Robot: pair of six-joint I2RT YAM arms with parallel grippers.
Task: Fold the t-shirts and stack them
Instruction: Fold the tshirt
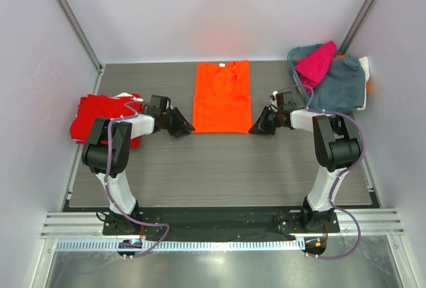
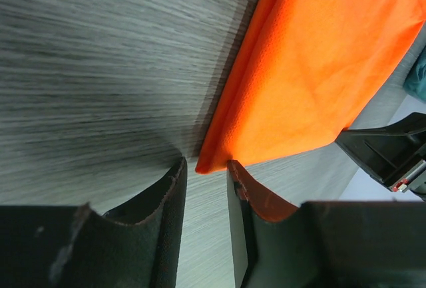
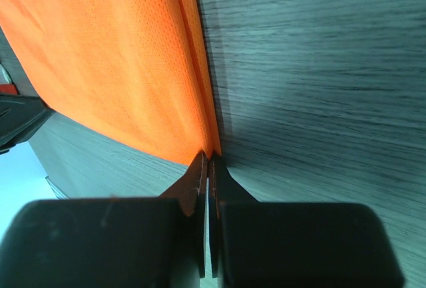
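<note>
Black left fingers fill the bottom of the left wrist view. They stand apart, and a strip of the grey wood-grain surface shows between them. The orange t-shirt spreads across the upper right of that frame, and its pointed corner comes down into the gap. The finger on the right of the frame touches the shirt's lower edge; the one on the left sits just clear of the cloth. The corner is not yet pinched between them.

In the right wrist view, the right fingers are pressed together at bottom centre. They pinch the shirt's other near corner, where a folded edge runs down from the top of the frame. Orange cloth covers the upper left, bare surface the right.

From above, the orange t-shirt lies flat in the upper middle of the surface, neck toward the far wall, with one arm's fingers at each lower corner. The red t-shirt lies at the left edge, partly behind the left arm. The magenta t-shirt rests on a heap of grey-blue cloth in the upper right corner.
</note>
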